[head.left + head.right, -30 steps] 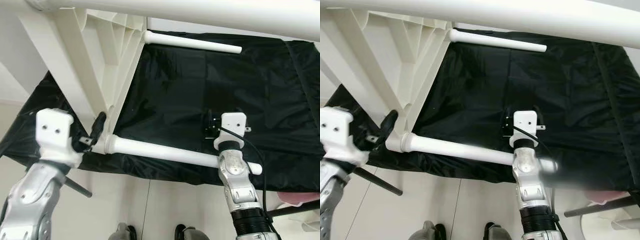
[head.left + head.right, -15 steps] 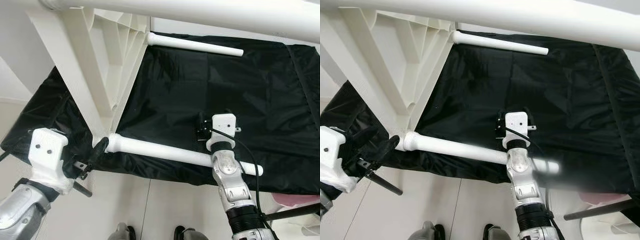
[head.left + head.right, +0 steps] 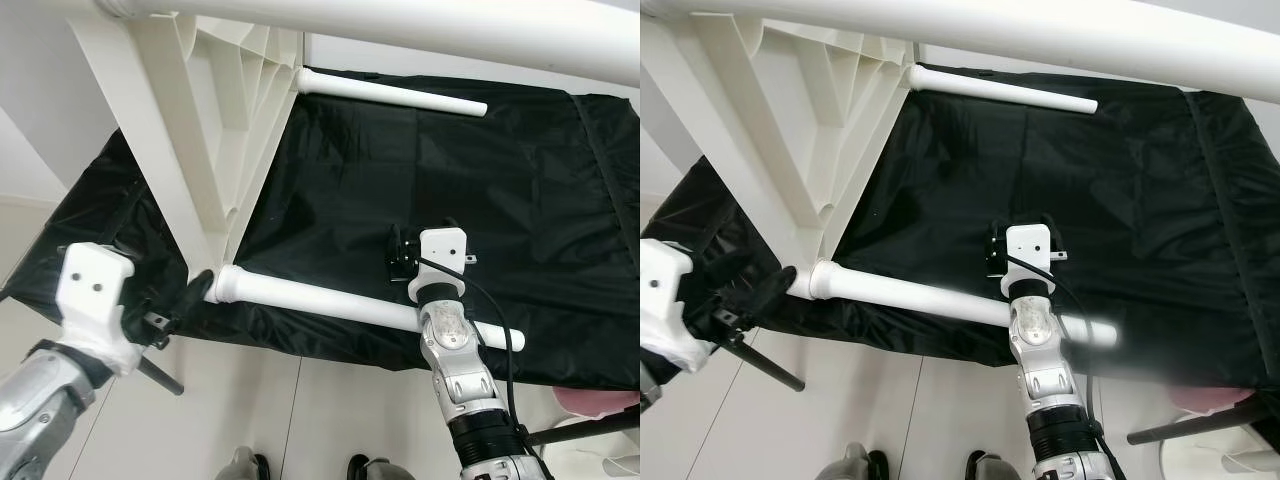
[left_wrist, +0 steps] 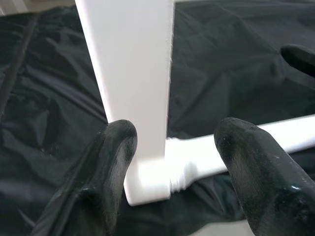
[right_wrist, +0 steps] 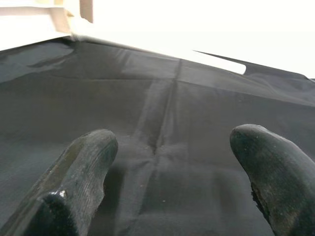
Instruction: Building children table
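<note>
at the near corner of the black sheet (image 3: pixel 420 190), the white table frame (image 3: pixel 205 150) lies tipped on its side, and one white leg (image 3: pixel 330 303) is seated in its corner socket (image 3: pixel 222 285), its long axis running from about ten o'clock at the socket to four o'clock at its free end. my left claw (image 3: pixel 190 297) sits at about eight o'clock from that socket, just beside it; in the left wrist view its two black fingers (image 4: pixel 110 162) are spread, one to either side of the joint where the leg meets the frame, not yet pressing on it as far as i can see. my right claw (image 3: pixel 402 258) hovers over the sheet just past the leg's middle, at about twelve o'clock from it, its fingers (image 5: pixel 86 162) spread wide and holding nothing. a second white leg (image 3: pixel 395 93) sticks out of the frame's far corner. i judge the coming move turns on the socket joint, and my left claw is much the nearer to it, while the right is better placed to steady the leg's shaft.
</note>
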Motion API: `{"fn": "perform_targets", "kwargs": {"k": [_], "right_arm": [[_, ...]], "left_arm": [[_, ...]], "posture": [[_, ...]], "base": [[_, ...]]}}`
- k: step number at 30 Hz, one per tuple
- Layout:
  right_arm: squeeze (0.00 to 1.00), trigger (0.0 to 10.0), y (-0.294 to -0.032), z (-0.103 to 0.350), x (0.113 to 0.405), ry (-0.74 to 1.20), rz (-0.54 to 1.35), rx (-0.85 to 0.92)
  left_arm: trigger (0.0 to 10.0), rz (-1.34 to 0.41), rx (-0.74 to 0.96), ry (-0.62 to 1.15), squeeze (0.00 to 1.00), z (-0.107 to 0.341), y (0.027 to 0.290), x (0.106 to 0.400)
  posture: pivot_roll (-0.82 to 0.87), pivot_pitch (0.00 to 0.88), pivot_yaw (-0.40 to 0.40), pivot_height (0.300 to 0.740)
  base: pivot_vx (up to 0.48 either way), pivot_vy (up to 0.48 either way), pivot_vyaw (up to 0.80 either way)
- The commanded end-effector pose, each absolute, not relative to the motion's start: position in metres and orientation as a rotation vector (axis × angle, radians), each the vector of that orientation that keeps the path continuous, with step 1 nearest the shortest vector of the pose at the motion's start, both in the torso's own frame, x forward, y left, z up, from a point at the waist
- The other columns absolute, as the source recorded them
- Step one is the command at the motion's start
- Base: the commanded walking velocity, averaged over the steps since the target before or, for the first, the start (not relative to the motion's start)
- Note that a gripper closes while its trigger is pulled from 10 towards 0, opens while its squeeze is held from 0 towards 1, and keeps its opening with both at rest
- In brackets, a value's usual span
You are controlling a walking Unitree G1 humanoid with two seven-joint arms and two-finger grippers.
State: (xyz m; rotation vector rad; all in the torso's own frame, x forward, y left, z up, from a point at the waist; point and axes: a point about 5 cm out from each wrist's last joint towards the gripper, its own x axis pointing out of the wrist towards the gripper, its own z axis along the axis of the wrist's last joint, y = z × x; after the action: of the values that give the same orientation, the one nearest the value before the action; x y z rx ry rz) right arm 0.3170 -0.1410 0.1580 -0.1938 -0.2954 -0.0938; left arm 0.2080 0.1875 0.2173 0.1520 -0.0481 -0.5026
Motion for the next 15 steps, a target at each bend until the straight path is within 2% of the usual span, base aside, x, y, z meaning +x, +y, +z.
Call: {"fn": "perform_targets", "kwargs": {"k": [1,15], "right_arm": [[0.0,10.0,-0.141,0.157,0.316,-0.296,-0.107,-0.189],[0.0,10.0,-0.155,0.159,0.31,-0.301,-0.187,-0.195]], "left_arm": [[10.0,-0.652,0.168,-0.052,0.0,0.217,0.182,0.211],[10.0,-0.694,0.208,-0.125,0.0,0.228,0.177,0.254]], "posture": [[0.13,0.167,0.057,0.74],[0.07,0.183,0.1,0.74]], "base": [[0.0,0.0,0.0],[0.0,0.0,0.0]]}}
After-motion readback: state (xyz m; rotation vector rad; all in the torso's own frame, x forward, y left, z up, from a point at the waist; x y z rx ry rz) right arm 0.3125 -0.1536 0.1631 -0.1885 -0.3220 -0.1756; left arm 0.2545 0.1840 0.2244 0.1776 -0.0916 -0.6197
